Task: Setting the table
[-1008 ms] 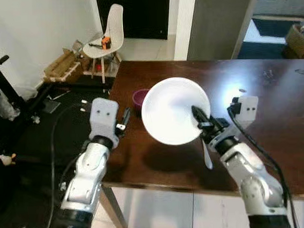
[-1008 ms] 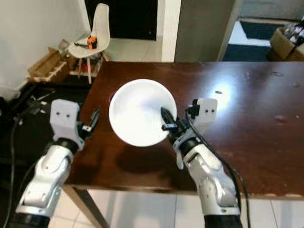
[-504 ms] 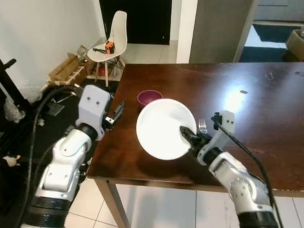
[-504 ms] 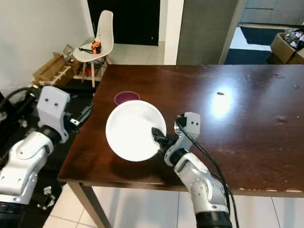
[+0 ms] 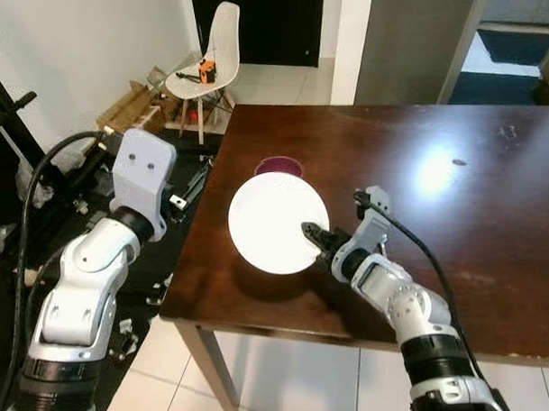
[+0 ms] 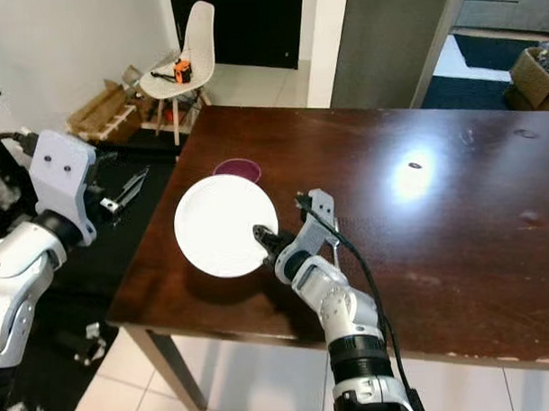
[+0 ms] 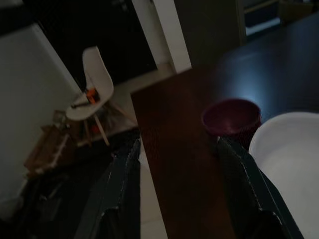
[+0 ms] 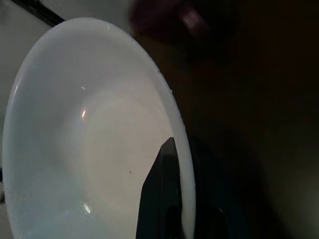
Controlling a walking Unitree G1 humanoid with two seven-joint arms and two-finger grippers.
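One white plate (image 5: 277,222) up over the table (image 5: 455,217), one table in all. One maroon bowl (image 5: 278,166) just behind the plate. One fork (image 6: 334,244) beside the right arm. Two pincers: the right pincer (image 5: 313,235) clamped on the plate's rim, the left pincer (image 5: 194,183) parted off the table's edge. One white chair (image 5: 206,65) at the back.

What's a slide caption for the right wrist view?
Right gripper pinches the white plate's rim above the dark table.

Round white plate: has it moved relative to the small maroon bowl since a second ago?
Yes. The round white plate, pinched by the right gripper, sat right of the small maroon bowl; now it's straight in front of it.
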